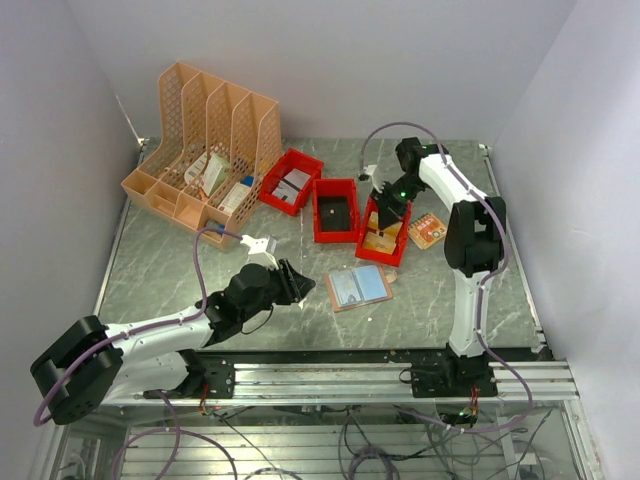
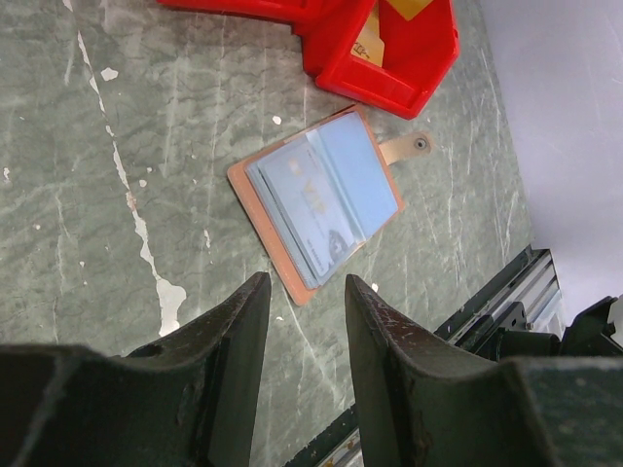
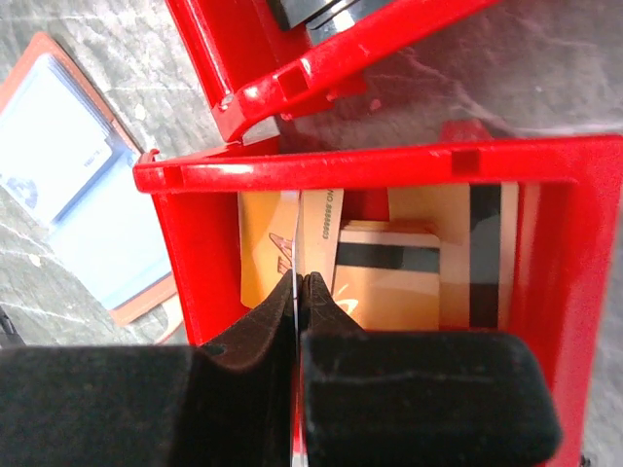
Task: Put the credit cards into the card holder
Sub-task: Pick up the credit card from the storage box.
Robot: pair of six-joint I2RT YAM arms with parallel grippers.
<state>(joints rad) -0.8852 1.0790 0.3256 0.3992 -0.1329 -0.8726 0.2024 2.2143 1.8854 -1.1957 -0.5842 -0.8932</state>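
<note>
The salmon-pink card holder lies open on the table, its clear sleeves facing up and its snap strap sticking out. My right gripper reaches down into a red bin and is shut on a thin credit card held on edge. Several more orange and cream credit cards lie flat in that bin. My left gripper hovers open just left of the card holder, with nothing between its fingers.
Two other red bins stand behind the card holder. An orange lattice file rack fills the back left. A small orange item lies on the table right of the card bin. The metal rail marks the near edge.
</note>
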